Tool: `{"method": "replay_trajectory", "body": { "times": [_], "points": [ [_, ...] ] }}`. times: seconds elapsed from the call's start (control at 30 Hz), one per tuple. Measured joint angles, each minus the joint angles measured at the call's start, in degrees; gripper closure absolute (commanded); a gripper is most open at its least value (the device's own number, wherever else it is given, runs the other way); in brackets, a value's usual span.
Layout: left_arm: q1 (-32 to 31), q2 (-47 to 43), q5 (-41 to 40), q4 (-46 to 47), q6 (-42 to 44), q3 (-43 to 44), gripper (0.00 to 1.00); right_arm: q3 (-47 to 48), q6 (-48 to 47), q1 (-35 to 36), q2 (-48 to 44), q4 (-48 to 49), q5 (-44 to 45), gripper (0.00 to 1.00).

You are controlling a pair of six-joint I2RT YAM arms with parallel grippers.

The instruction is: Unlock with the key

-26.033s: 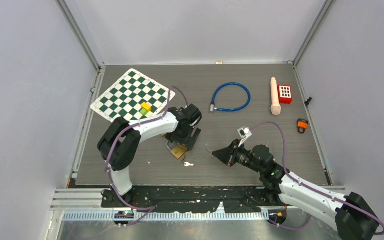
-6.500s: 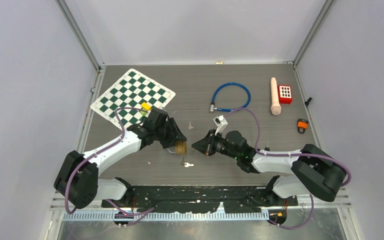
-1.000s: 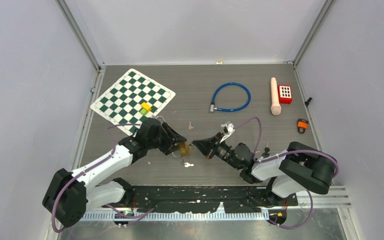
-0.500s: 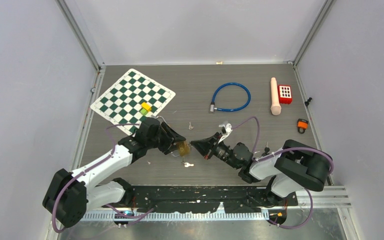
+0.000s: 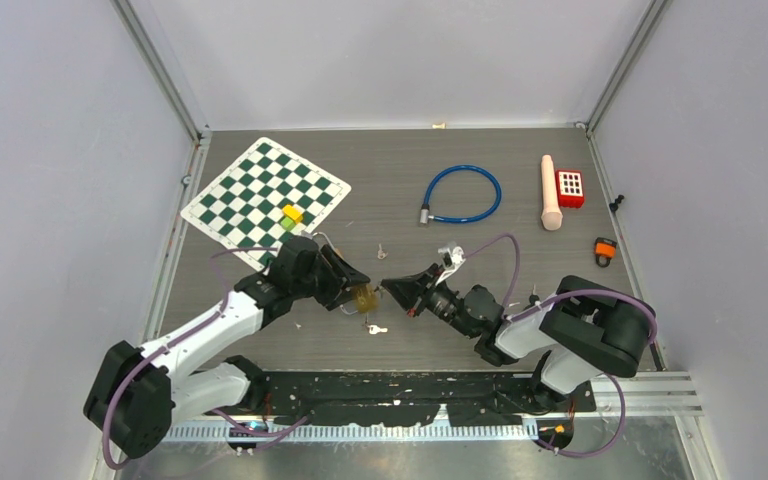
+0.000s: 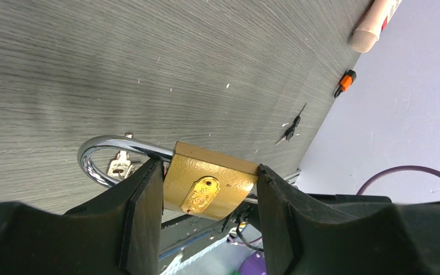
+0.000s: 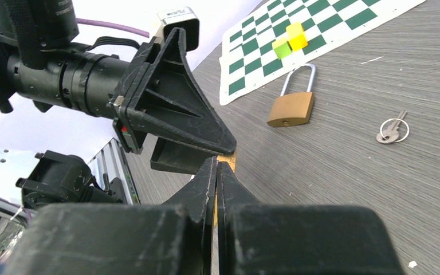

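My left gripper [image 5: 361, 293] is shut on a brass padlock [image 5: 366, 298] and holds it by its narrow edges well above the table. In the left wrist view the padlock [image 6: 212, 186] sits between the fingers [image 6: 143, 206], with its chrome shackle closed and pointing left. My right gripper [image 5: 390, 287] is shut, and its tips [image 7: 216, 163] are just short of the padlock. The key is almost hidden between its pads. Only a small dark loop shows under the padlock in the left wrist view.
Loose keys [image 5: 381, 251] lie at the front [image 5: 376, 328] and behind the grippers. A second brass padlock [image 7: 291, 107] lies near the chessboard [image 5: 265, 188], which carries yellow and green blocks [image 5: 290, 215]. A blue cable lock [image 5: 462, 195], a beige cylinder [image 5: 551, 192] and a red block [image 5: 570, 187] are at the back right.
Since 26 s ago the left gripper has lifted the padlock off the table. The right gripper has closed in from the right. In the last second its tip crept slightly left towards the padlock.
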Motion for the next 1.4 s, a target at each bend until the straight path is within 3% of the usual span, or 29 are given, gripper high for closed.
{"method": "replay_trajectory", "body": {
  "times": [0.37, 1.03, 1.4],
  "points": [
    [-0.02, -0.59, 0.85, 0.00, -0.13, -0.50, 1.00, -0.61, 1.46, -0.09, 3.06, 2.60, 3.30, 0.95],
    [0.00, -0.59, -1.29, -0.98, -2.38, -0.76, 1.00, 0.35, -0.85, 3.37, 2.08, 2.12, -2.29, 0.95],
    [0.02, -3.58, -0.74, 2.27, -3.02, -0.66, 1.00, 0.42, -0.90, 4.37, 2.19, -1.57, -1.22, 0.95]
  ]
}}
